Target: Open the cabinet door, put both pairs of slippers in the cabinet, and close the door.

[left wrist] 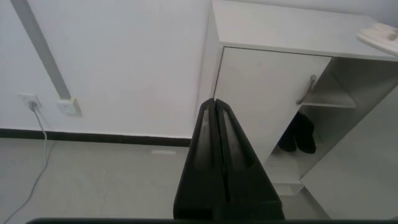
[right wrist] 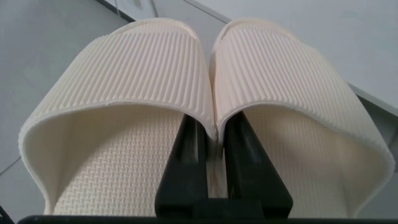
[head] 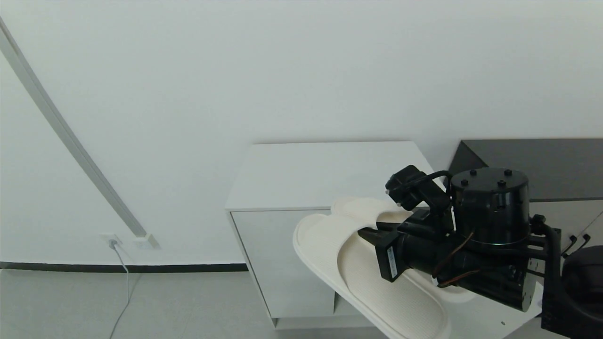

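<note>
Keeping the cream slippers (right wrist: 143,68) level matters: right gripper (right wrist: 214,134) is clamped on the 2 adjoining strap edges, 1 finger inside each slipper, toes pointing away. Left gripper (left wrist: 216,106) hangs closed, empty. Beyond, aim for a free shelf in the open white cabinet (head: 311,174); a dark pair (left wrist: 298,134) occupies the bottom.

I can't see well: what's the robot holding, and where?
The right gripper pinches the cream slippers by their touching inner sides; left gripper holds nothing.
</note>
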Tool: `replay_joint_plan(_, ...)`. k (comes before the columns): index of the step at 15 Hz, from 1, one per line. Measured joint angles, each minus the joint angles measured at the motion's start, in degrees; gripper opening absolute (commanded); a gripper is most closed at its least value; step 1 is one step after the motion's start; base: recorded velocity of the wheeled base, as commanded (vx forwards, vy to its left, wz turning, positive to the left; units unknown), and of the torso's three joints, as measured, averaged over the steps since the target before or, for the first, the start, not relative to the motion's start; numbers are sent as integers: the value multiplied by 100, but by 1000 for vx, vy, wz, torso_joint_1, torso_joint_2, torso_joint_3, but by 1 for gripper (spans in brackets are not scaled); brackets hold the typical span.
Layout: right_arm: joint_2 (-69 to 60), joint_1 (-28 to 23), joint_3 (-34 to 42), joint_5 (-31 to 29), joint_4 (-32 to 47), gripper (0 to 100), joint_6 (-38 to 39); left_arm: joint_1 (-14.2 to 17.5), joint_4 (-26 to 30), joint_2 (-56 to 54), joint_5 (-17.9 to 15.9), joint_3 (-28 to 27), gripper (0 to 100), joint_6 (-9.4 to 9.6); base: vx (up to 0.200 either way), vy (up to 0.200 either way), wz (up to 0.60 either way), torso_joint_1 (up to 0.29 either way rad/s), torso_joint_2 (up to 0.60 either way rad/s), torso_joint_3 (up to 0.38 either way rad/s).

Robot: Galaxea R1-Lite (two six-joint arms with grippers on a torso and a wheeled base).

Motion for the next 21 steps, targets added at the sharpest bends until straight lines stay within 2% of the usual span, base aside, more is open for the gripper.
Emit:
replay_joint_plan(3, 2, 0, 0, 0, -79, 0, 4, 0, 0, 0, 0, 0, 0, 0, 0, -200, 0, -1, 5, 2)
replay_joint_plan(21, 45, -13, 288, 69, -445, 0, 1, 0, -2, 0, 0, 0, 0, -5, 0, 0, 0, -7, 15, 8)
